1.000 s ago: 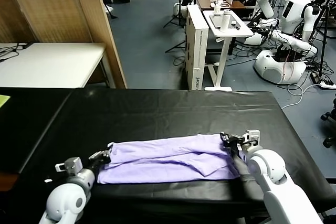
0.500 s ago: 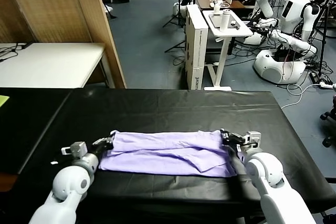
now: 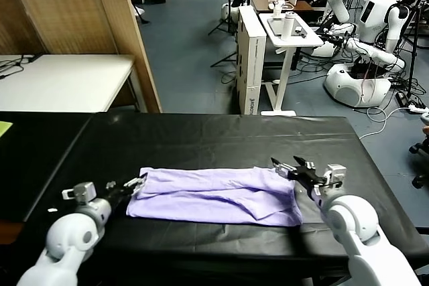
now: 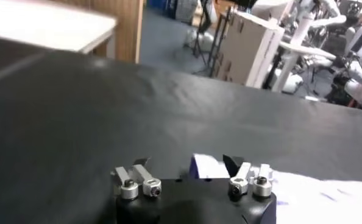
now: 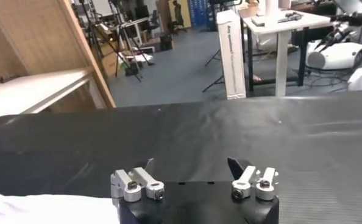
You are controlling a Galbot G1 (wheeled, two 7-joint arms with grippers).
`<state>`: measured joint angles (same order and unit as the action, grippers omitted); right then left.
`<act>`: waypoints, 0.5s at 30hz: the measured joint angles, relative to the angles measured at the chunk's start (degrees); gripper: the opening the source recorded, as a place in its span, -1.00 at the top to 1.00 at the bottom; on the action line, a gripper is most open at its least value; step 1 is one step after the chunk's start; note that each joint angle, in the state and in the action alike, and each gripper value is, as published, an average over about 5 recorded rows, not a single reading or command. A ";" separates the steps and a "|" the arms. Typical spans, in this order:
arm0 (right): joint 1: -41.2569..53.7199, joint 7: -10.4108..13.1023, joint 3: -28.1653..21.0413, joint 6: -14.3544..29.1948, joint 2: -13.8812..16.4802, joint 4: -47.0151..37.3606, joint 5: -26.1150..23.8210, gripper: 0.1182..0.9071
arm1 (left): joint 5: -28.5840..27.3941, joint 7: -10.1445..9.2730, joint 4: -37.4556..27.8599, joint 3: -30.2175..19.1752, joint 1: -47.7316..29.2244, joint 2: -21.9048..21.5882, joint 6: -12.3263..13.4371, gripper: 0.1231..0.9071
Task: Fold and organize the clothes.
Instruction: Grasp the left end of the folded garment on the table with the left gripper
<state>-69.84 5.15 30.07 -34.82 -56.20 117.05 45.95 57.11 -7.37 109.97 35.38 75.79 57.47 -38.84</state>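
the light lavender short-sleeved t-shirt of thin soft fabric (image 3: 218,194) lies folded into a long, low band across the near half of the wide table covered in matte black cloth (image 3: 221,140), its length running from the robot's left to its right. the fabric is gently rumpled, with shallow creases and one folded flap making a diagonal ridge toward the right end. no printed graphic shows on the upper side.

the left hand (image 3: 131,185) sits just at the shirt's left end, low over the black cloth, its fingers spread apart and holding nothing; in the left wrist view a pale corner of the shirt (image 4: 200,165) shows just beyond its open metal fingertips (image 4: 135,180). the right hand (image 3: 293,167) hovers at the shirt's right end, slightly above the far corner, its dark fingers also spread wide and empty; in the right wrist view a sliver of pale fabric (image 5: 41,208) shows at the frame's edge.

behind the table stands a tall white cardboard box (image 3: 251,58) with small dark lettering low on its side, too small to read, beside a white stand with a tray top (image 3: 290,31). a plain white side table (image 3: 64,82) stands off to the left.
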 joint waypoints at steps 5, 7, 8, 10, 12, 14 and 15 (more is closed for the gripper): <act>-2.17 -0.14 2.21 -0.07 0.79 2.12 0.54 -1.00 | 5.04 2.02 0.22 2.25 1.70 -1.56 -3.37 -1.00; -2.69 -0.15 2.74 -0.12 0.84 2.56 0.57 -1.00 | 5.68 2.43 0.14 2.47 1.94 -1.76 -3.37 -1.00; -2.84 -0.16 2.90 -0.14 0.86 2.67 0.57 -1.00 | 5.97 2.51 0.03 2.52 1.96 -1.78 -3.36 -1.00; -2.99 -0.16 3.09 -0.20 0.85 2.79 0.55 -1.00 | 6.66 2.62 -0.30 2.59 1.82 -1.72 -3.32 -1.00; -3.02 -0.15 3.13 -0.27 0.81 2.82 0.51 -1.00 | 7.30 2.79 -0.58 2.64 1.67 -1.62 -3.29 -1.00; -2.99 -0.14 3.09 -0.35 0.68 2.82 0.45 -1.00 | 7.69 3.04 -0.72 2.58 1.57 -1.50 -3.28 -1.00; -2.97 -0.13 3.04 -0.40 0.59 2.81 0.42 -1.00 | 7.79 3.13 -0.76 2.50 1.52 -1.39 -3.28 -1.00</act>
<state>-72.81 5.01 33.12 -35.22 -55.61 119.87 46.37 64.90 -4.24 109.21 37.88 77.31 56.08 -42.11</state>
